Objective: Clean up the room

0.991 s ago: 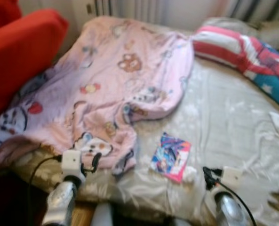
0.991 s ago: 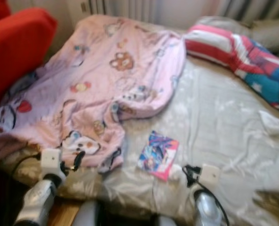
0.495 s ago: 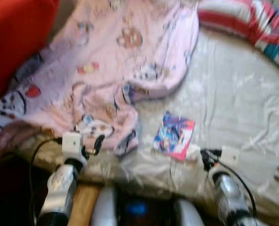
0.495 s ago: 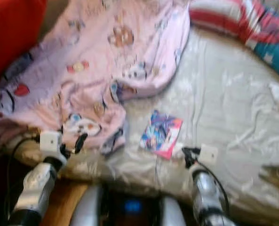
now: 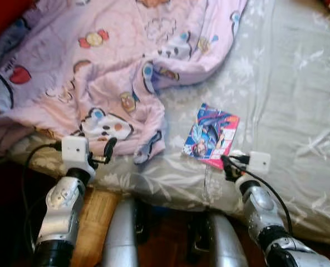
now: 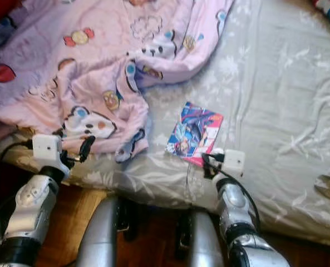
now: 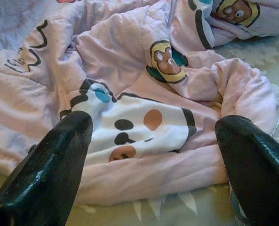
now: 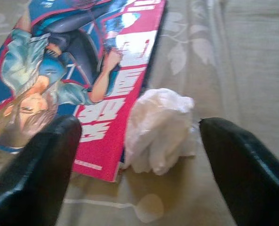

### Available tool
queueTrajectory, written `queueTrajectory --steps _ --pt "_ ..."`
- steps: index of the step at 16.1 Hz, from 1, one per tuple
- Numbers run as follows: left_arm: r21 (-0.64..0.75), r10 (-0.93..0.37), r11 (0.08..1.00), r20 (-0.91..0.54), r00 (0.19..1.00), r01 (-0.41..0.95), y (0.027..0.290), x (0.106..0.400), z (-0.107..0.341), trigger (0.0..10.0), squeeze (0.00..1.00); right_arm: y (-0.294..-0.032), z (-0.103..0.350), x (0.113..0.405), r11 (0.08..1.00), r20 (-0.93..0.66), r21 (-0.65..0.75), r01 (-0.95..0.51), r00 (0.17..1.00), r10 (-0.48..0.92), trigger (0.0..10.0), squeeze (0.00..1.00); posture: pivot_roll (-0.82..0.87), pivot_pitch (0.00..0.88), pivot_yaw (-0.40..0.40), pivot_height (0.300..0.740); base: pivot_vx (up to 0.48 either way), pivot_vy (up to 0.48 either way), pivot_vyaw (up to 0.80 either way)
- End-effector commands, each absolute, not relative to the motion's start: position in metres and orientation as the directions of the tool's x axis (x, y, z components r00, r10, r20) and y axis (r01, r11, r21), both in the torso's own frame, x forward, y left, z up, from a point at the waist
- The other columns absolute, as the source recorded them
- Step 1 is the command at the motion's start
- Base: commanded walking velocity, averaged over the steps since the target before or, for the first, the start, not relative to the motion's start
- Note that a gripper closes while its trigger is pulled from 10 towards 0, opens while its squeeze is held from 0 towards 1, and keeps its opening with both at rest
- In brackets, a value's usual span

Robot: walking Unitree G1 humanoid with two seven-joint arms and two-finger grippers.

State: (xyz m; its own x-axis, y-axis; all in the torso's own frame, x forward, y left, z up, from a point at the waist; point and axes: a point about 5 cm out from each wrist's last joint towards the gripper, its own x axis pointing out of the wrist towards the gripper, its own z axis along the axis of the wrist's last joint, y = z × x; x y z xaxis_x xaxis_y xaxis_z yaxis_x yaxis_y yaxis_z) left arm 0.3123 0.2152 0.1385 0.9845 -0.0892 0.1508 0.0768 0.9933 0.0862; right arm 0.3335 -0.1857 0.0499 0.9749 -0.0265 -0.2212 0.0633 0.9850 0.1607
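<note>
A crumpled white tissue lies on the grey sheet against the edge of a colourful comic book. My right gripper is open, low over the bed's front edge, with the tissue between and just ahead of its fingers. A pink cartoon-print blanket is rumpled over the bed's left half. My left gripper is open at the blanket's near hem, one finger on each side of a white dog print.
The grey floral bed sheet stretches away to the right. Wooden floor and my own silver legs lie below the bed's front edge. Something red sits at the far left corner.
The camera has tipped down and come closer, so the red seat and striped pillow have mostly left the picture. My right gripper has moved forward to the tissue beside the comic book.
</note>
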Motion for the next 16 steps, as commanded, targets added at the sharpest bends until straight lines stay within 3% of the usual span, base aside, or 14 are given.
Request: queueTrajectory --steps 1,7,15,16 --pt "0.075 -0.067 0.996 0.131 0.989 0.058 0.222 0.304 0.136 10.0 0.0 -0.19 0.04 0.326 0.987 -0.261 0.144 0.073 0.965 -0.034 10.0 0.0 0.22 0.616 -0.032 0.652 0.0 0.0 0.0" --pt "0.084 -0.046 0.996 0.097 0.994 0.038 0.23 0.283 0.138 10.0 0.0 -0.213 0.049 0.331 0.981 -0.266 0.106 0.161 0.955 -0.128 10.0 0.0 0.25 0.648 -0.004 0.652 0.0 0.0 0.0" --pt "0.099 -0.029 0.995 0.063 0.998 0.023 0.232 0.268 0.143 10.0 0.0 -0.206 0.038 0.327 0.976 -0.342 0.133 0.171 0.933 -0.117 10.0 0.0 0.28 0.688 0.023 0.652 0.0 0.0 0.0" --pt "0.1 -0.028 0.995 0.061 0.998 0.021 0.233 0.266 0.143 10.0 0.0 -0.206 0.037 0.326 0.977 -0.341 0.132 0.17 0.933 -0.117 4.5 0.0 0.29 0.697 0.023 0.652 0.0 0.0 0.0"
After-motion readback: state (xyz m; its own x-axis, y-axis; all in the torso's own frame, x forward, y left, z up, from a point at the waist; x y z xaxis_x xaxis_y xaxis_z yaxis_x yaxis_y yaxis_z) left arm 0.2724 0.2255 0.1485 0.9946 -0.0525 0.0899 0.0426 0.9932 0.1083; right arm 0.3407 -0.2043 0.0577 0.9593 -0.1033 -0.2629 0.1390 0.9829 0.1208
